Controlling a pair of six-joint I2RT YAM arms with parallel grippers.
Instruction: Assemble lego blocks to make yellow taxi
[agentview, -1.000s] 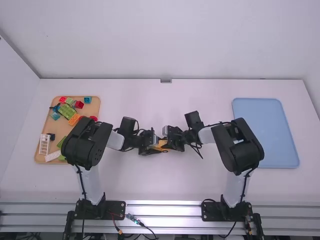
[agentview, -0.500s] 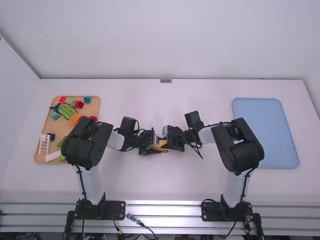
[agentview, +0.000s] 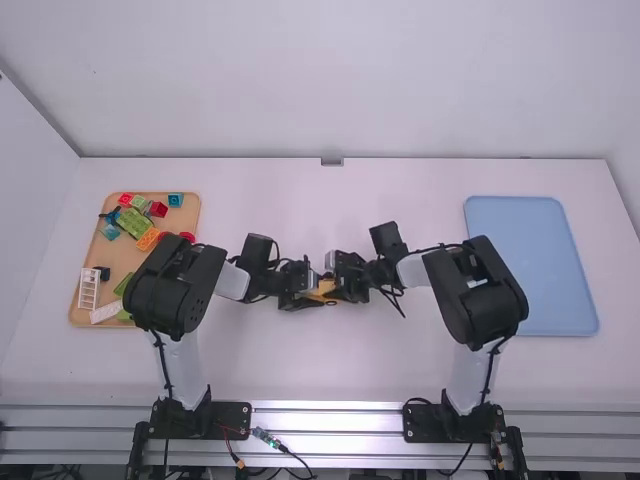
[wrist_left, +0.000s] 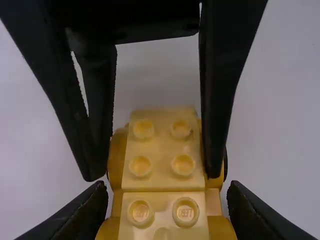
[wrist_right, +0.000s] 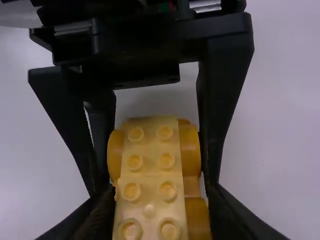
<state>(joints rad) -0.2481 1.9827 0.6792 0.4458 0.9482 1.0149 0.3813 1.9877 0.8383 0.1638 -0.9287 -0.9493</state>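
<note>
High view: yellow blocks (agentview: 323, 289) between left pincer (agentview: 308, 296), right pincer (agentview: 339, 286); only the left grips, the right is open around its end

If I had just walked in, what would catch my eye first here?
Probably the left gripper and right gripper, facing each other mid-table around a yellow block build. Next, likely the tan tray of colourful blocks on the left, then the big blue tray on the right.
</note>
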